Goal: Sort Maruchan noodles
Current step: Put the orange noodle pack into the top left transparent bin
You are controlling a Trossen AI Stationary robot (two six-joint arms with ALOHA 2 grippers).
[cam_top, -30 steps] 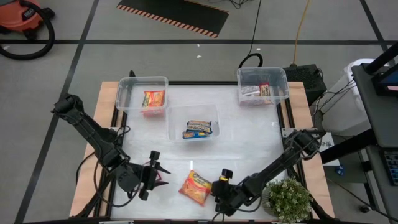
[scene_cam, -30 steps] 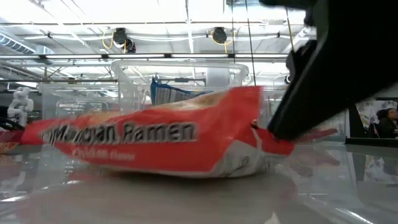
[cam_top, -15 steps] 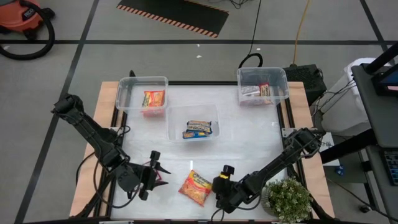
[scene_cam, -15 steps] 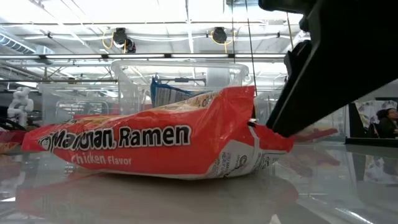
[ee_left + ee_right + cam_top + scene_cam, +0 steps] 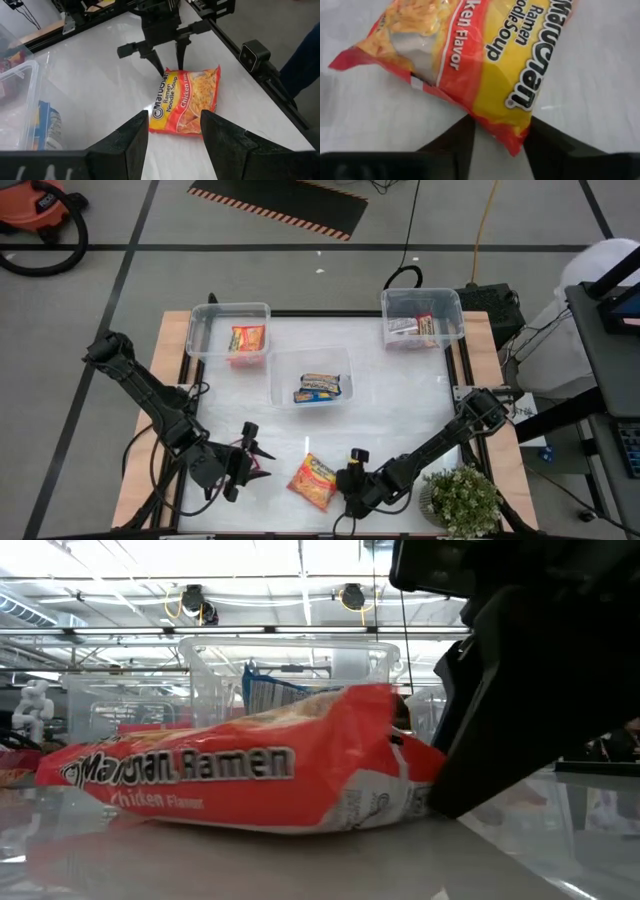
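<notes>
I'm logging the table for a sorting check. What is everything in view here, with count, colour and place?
Chicken ramen packet: one, orange-yellow, lying loose on the table's near edge between the two claws.
Clear bins: three; far left holding an orange-yellow packet; centre holding blue-yellow packets, count unclear; far right holding red and silver-grey packets, count unclear.
Potted plant: one, green, at the table's near right corner.
Vacuum: one, orange, on the floor far left.
Table: one, white top.
Left claw: open, waiting beside the loose packet, apart from it.
Right claw: fingers astride the loose packet's end; grip unclear.
</notes>
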